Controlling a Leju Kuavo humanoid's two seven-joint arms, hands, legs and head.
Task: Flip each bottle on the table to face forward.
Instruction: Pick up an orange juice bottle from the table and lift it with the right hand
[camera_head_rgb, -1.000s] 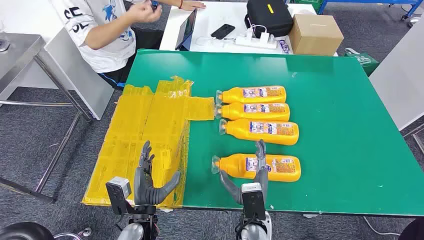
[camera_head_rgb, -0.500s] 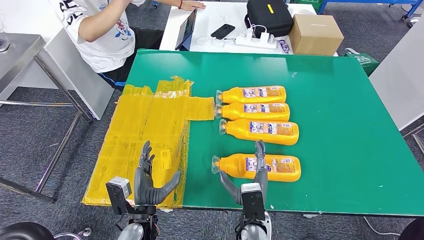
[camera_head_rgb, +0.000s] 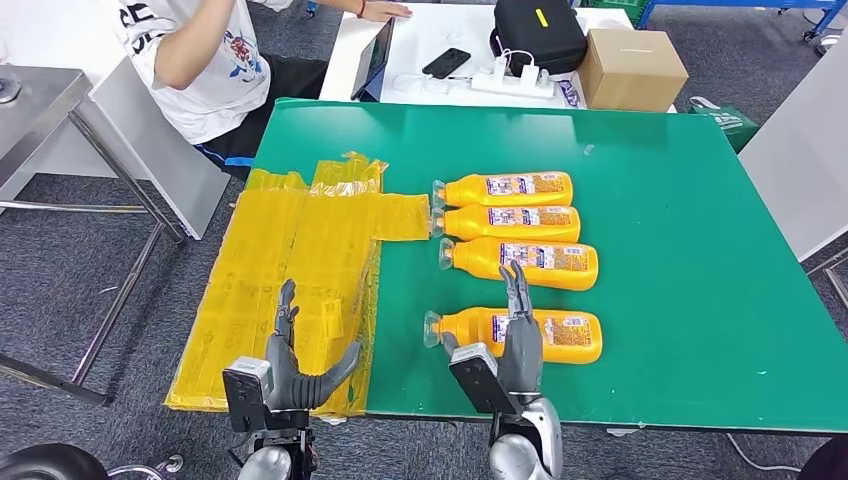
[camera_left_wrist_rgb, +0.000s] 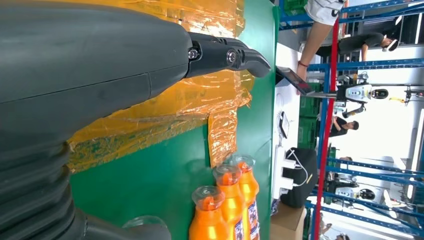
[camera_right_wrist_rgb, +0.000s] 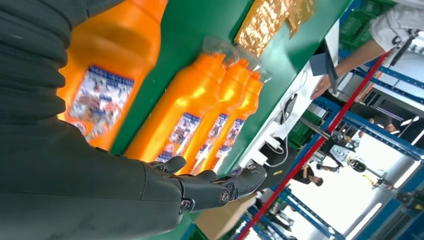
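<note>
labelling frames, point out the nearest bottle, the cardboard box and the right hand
nearest bottle (camera_head_rgb: 570, 337): head view, orange body right of the label
cardboard box (camera_head_rgb: 632, 66): head view, top face
right hand (camera_head_rgb: 520, 345): head view, back of the hand

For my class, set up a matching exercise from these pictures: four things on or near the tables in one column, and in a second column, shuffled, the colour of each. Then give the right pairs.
Things:
1. nearest bottle
2. table
3. box
4. bag

Colours:
A. black
B. green
C. orange
D. brown

Right pairs: 1-C, 2-B, 3-D, 4-A.

The nearest bottle lies on its side on the table, just beyond the right hand. The box and the bag stand on the white table behind.
</note>
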